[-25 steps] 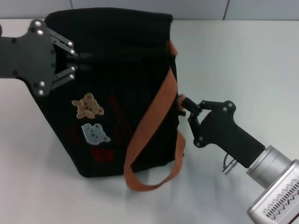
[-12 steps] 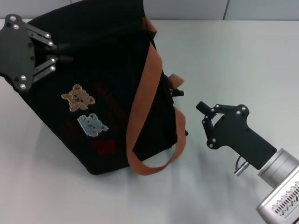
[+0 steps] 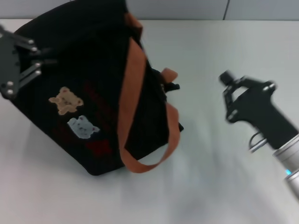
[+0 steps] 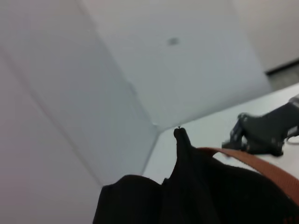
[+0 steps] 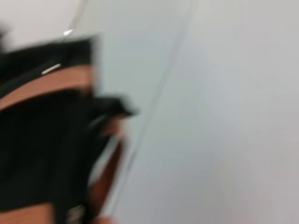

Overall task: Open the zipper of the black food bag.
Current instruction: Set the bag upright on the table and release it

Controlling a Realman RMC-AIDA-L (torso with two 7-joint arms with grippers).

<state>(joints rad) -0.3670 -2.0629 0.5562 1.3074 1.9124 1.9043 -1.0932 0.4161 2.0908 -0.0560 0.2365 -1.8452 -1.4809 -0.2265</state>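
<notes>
**Bag tilted at left claw, right claw off to the side**

The bag (image 3: 93, 93) sits on the left half of the table (image 3: 210, 186), tipped so its top leans toward the robot's left. The left claw (image 3: 39, 65) is at the bag's upper left edge, its fingers reaching onto the black fabric and drawn close together there; whether they pinch the cloth or the zipper itself cannot be told. The right claw (image 3: 226, 86) hangs in the air well apart from the bag, to its right, holding nothing; its fingers look nearly together, but motion smear makes that uncertain.

The zipper cannot be made out in the head view: the top seam is black on black. In the right wrist view a thin silver sliver (image 5: 51, 69) shows on the black fabric above an orange strap (image 5: 46, 86), too smeared to identify. One strap (image 3: 128, 98) loops across the bag's front down to the table; a second stub of strap (image 3: 169, 74) pokes out at the bag's right side. The tan bear patch (image 3: 64, 100) and pale-blue one (image 3: 81, 127) face the head camera.

The left wrist view shows a peak of black fabric (image 4: 182, 144) and the right claw beyond it.

The table is plain white. Behind it stands a pale grey wall (image 3: 187, 8) with a panel seam.
</notes>
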